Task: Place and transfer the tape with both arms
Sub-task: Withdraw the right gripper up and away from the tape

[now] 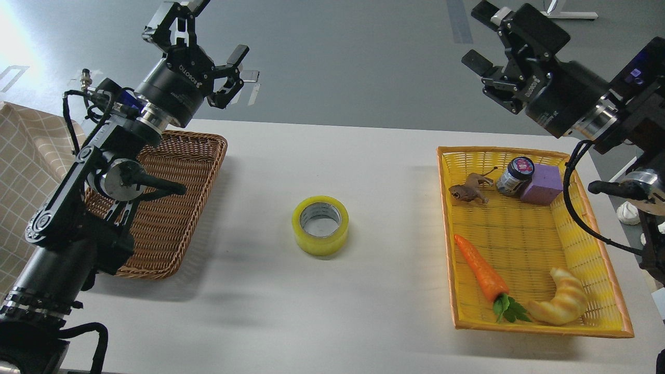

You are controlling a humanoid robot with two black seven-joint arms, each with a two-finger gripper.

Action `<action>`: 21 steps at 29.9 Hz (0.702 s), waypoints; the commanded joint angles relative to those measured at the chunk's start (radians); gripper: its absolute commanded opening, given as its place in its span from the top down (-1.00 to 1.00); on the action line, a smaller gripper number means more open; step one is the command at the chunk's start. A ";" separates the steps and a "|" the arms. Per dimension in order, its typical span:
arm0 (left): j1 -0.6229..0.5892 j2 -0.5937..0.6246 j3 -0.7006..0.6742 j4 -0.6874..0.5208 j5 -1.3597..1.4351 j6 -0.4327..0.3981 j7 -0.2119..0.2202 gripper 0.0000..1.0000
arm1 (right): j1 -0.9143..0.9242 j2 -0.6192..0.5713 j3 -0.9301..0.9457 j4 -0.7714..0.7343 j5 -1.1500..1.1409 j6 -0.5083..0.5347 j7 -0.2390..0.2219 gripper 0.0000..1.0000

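Note:
The tape [320, 225], a wide yellow roll with a grey-white core, lies flat on the white table [322, 311] at its middle, with nothing touching it. My left gripper [214, 28] is open and empty, raised high above the far corner of the brown basket, well left of the tape. My right gripper [480, 34] is open and empty, raised high at the upper right, above the far end of the yellow basket and far from the tape.
A brown wicker basket [171, 208] stands at the left under my left arm. A yellow basket [597, 239] at the right holds a carrot [480, 270], a croissant [563, 304], a purple block [543, 184], a jar [515, 175] and a brown toy animal [470, 189].

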 commanded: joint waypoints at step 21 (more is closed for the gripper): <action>0.009 -0.044 0.011 -0.019 0.071 -0.002 -0.047 -0.95 | -0.034 0.057 0.232 -0.015 0.165 0.000 0.020 -1.00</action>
